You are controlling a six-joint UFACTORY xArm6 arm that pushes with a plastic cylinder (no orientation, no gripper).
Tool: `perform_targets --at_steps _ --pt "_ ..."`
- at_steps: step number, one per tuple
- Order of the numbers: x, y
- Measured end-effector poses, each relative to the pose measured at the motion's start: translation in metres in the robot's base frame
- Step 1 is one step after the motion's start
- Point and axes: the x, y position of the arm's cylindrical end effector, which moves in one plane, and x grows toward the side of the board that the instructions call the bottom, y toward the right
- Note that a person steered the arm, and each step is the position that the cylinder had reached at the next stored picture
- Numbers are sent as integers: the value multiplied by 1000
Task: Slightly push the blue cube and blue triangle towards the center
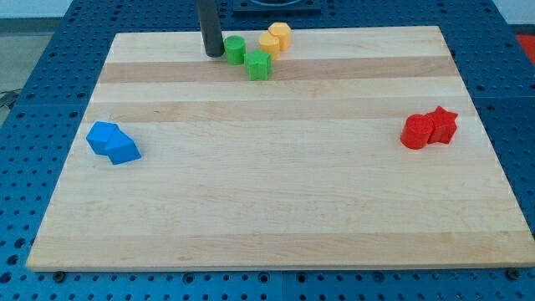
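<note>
The blue cube (102, 135) and the blue triangle (124, 149) sit touching each other near the board's left edge, the triangle to the lower right of the cube. My tip (213, 54) rests on the board at the view's top, far up and right of the blue blocks. It stands just left of a green cylinder (235, 49).
A green block (259, 65) lies below-right of the green cylinder. Two yellow blocks (275, 39) sit at the top edge beside them. A red cylinder (415, 132) and a red star-like block (442, 124) touch at the right side. The wooden board (276, 209) lies on a blue perforated table.
</note>
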Motion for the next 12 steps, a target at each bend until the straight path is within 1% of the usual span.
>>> perform_targets --at_steps 1,3,4,5,6,8,9,10,11,12 --pt "0 17" --pt "5 8" --pt "75 -60" --pt "169 -121" --pt "199 -141" --pt "199 -144" --pt "200 -178" --pt "200 -179" --pt "256 -188" --pt "260 -188"
